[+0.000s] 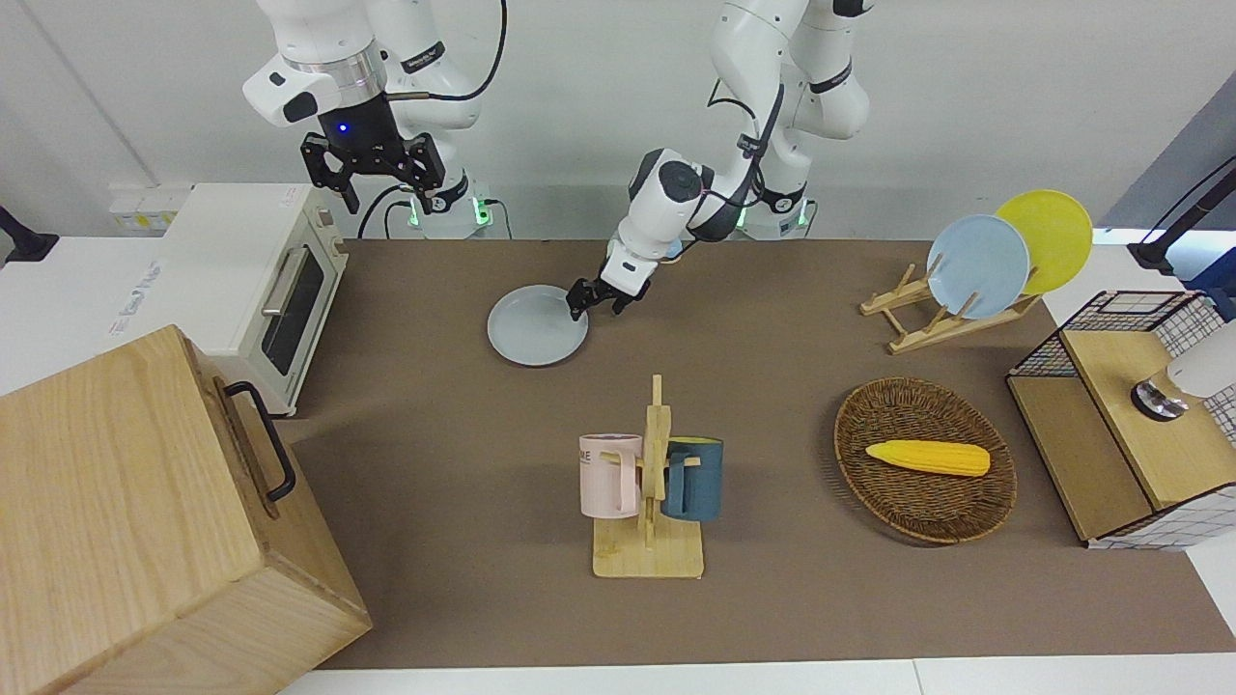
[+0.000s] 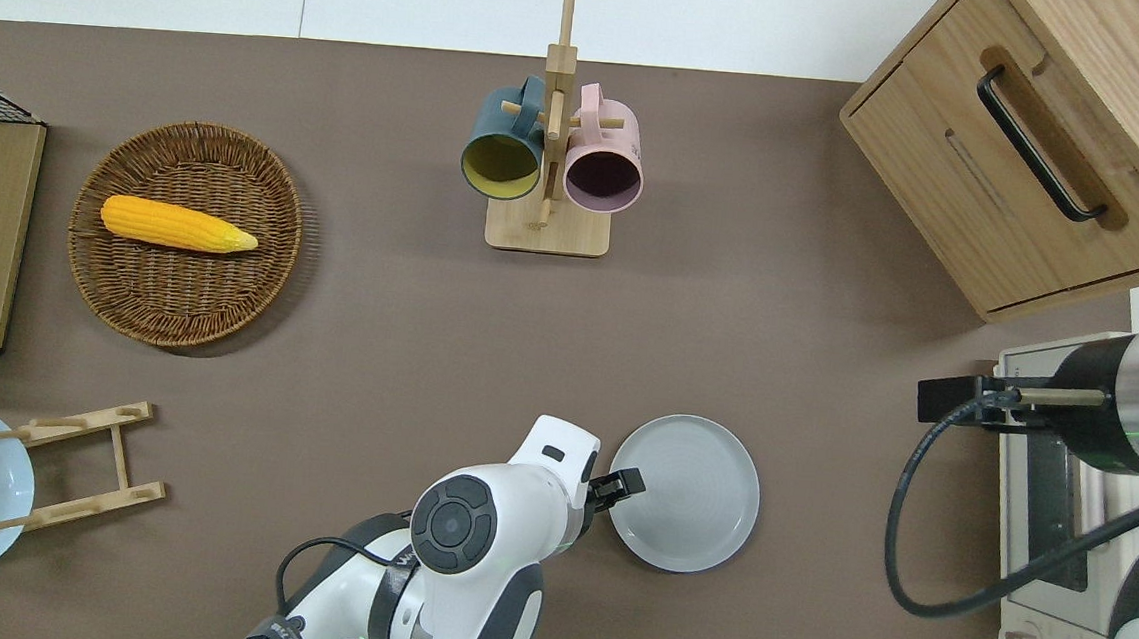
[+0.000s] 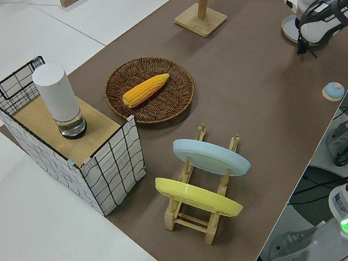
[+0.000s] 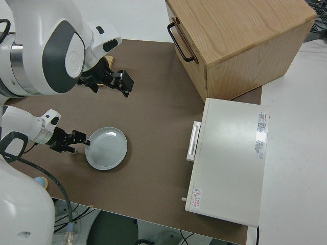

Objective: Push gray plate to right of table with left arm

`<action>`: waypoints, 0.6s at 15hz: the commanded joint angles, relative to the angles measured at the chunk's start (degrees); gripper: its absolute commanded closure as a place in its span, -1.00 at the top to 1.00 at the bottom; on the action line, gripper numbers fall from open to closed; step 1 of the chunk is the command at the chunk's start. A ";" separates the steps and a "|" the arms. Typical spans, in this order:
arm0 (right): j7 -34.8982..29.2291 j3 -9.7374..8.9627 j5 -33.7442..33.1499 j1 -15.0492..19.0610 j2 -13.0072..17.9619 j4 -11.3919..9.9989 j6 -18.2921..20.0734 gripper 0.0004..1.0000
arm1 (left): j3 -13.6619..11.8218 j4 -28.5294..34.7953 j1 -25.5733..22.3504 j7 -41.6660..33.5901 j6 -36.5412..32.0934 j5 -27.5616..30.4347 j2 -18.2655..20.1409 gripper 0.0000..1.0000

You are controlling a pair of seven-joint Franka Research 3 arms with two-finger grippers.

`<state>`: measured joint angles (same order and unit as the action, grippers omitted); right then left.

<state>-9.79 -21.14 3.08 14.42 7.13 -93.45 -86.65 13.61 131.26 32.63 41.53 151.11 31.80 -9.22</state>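
Note:
The gray plate (image 1: pixel 534 333) lies flat on the brown table (image 1: pixel 772 386), near the robots and toward the right arm's end; it also shows in the overhead view (image 2: pixel 692 499) and the right side view (image 4: pixel 107 149). My left gripper (image 1: pixel 596 303) is low at the plate's rim on the side toward the left arm's end (image 2: pixel 618 485), with its fingers apart and holding nothing. In the right side view (image 4: pixel 75 142) one fingertip reaches the rim. My right gripper (image 1: pixel 372 179) is parked and open.
A mug rack (image 2: pixel 550 168) with a teal and a pink mug stands mid-table. A basket with corn (image 2: pixel 185 232), a plate rack (image 1: pixel 941 309) with sky-blue and yellow plates, and a wire box (image 1: pixel 1139 415) sit toward the left arm's end. A toaster oven (image 1: pixel 256 280) and wooden cabinet (image 1: pixel 145 521) stand at the right arm's end.

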 commanded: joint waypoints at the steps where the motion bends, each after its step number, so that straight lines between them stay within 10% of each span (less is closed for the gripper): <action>1: -0.59 -0.83 1.23 1.40 1.57 -1.56 -0.01 0.99 | -3.23 -0.48 -0.20 0.22 -7.74 -0.07 2.98 0.97; 9: -0.59 -0.83 1.23 1.40 1.57 -1.56 -0.01 0.99 | -12.62 -8.28 -4.60 -6.18 -31.45 -7.89 8.34 0.98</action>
<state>-9.79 -21.14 3.08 14.42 7.13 -93.45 -86.65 5.66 127.73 29.98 39.59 131.97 25.70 -3.36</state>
